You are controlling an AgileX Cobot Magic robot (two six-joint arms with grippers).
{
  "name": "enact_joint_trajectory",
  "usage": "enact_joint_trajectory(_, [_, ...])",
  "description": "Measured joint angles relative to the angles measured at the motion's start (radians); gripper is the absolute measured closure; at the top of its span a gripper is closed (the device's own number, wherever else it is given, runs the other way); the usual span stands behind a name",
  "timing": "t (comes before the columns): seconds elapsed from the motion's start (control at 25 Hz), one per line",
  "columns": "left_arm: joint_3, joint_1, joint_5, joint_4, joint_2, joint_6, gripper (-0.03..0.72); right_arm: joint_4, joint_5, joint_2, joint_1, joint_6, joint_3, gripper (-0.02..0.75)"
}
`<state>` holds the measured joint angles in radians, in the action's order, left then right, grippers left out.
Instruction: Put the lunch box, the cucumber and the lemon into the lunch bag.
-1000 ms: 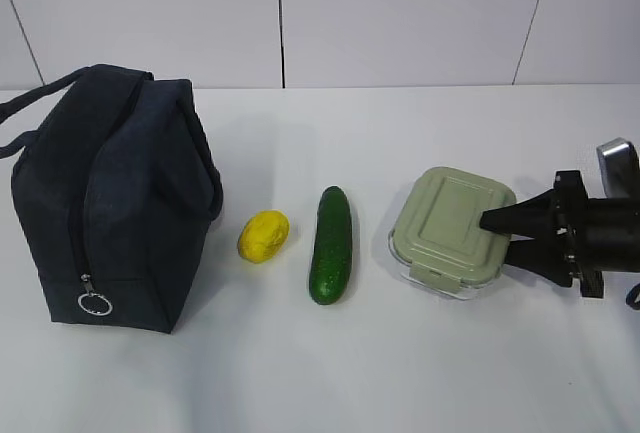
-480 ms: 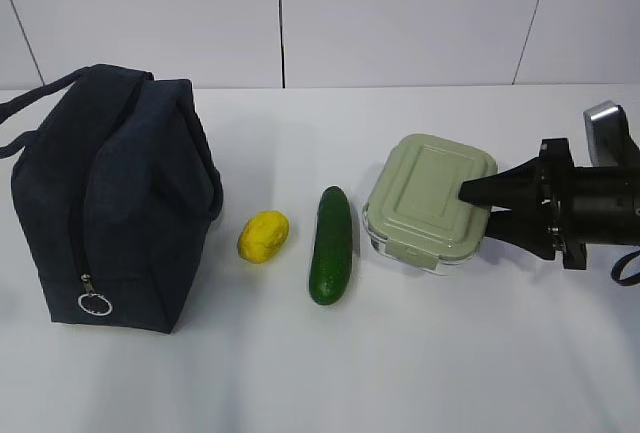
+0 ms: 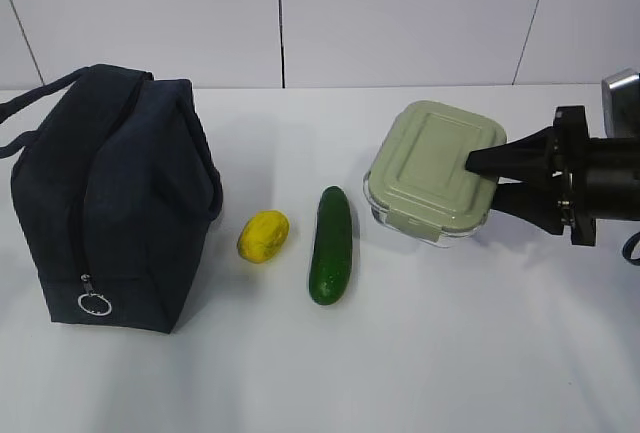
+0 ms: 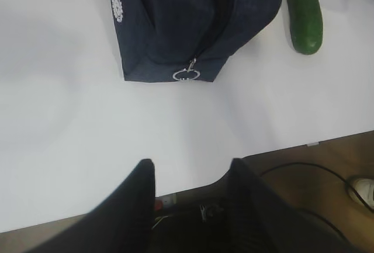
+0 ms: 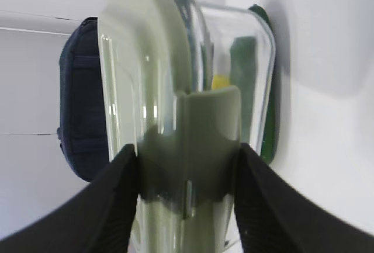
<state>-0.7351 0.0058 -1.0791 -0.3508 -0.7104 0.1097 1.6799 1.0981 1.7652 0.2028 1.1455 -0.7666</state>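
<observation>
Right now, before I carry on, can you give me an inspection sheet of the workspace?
Surface: white table, bare around the items.
Lunch bag: upright at left, zipper looks closed, ring pull low on the near end.
Lemon: on the table beside the bag.
Cucumber: lying right of the lemon, apart from it.
Lunch box: lidded, tilted, lifted off the table.
Clutter: nothing seen.
Right gripper: fingers clamp the lunch box edge.
Left gripper: open, empty, over the near table edge.
Cables: black cable on the floor below the table edge.
Surroundings: white panelled wall behind.
</observation>
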Motion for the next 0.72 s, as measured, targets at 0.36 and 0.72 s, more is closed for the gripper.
enact_joint_trajectory(0.36, [-0.003, 0.0, 0.094, -0.001, -0.142, 0.0, 0.284, 0.013, 0.002, -0.074, -0.002, -0.053, 0.0, 0.38])
enact_joint_trajectory(0.72, [-0.106, 0.0, 0.135, -0.01, -0.324, 0.029, 0.277, 0.047, 0.002, -0.094, -0.11, -0.091, -0.088, 0.38])
